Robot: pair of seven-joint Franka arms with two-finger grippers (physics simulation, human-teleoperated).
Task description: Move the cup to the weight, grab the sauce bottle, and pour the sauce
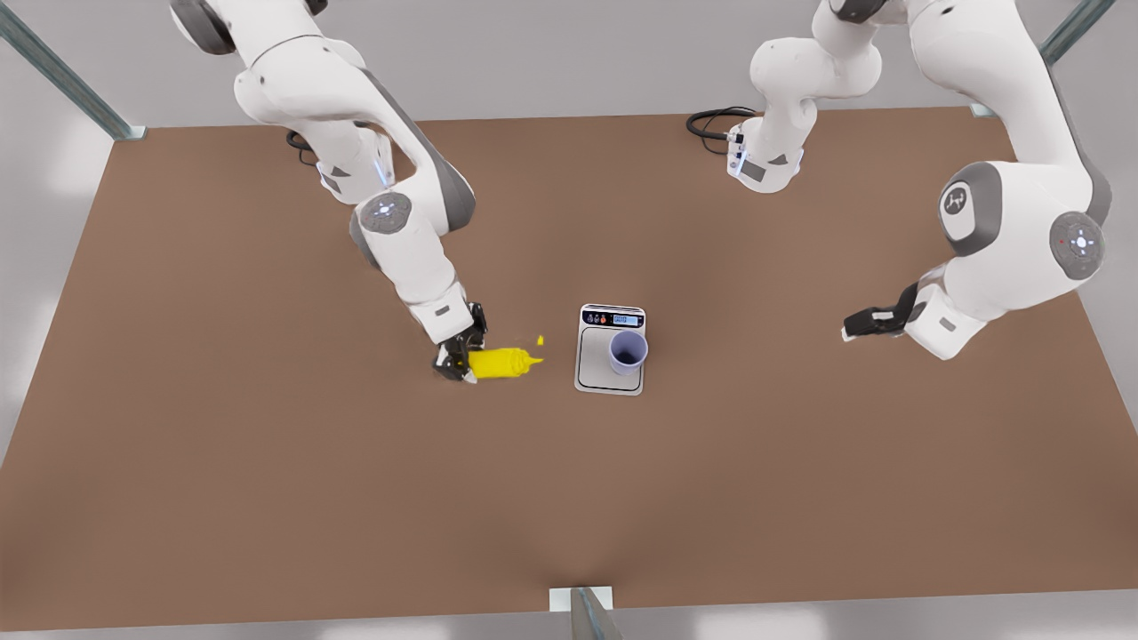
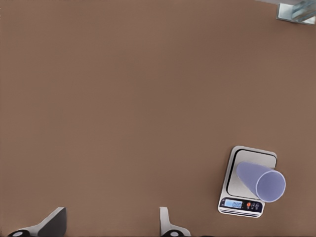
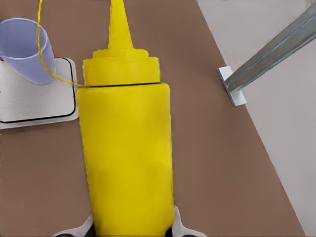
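The table [image 1: 267,462] looks matt brown, like smooth fibreboard. The sauce bottle [image 3: 126,153] reads as smooth yellow plastic with a soft sheen. The cup [image 1: 628,351] appears matt lavender plastic (slightly translucent). The weight [image 1: 596,364] has a brushed, metallic-looking silver platform.

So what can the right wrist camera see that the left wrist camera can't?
Only the right wrist view has the sauce bottle, gripped by the right gripper and pointing toward the cup, with a thin yellow strand beside it. Only the left wrist view has the left gripper, open over bare table, and the weight's display. Both have the cup standing on the weight.
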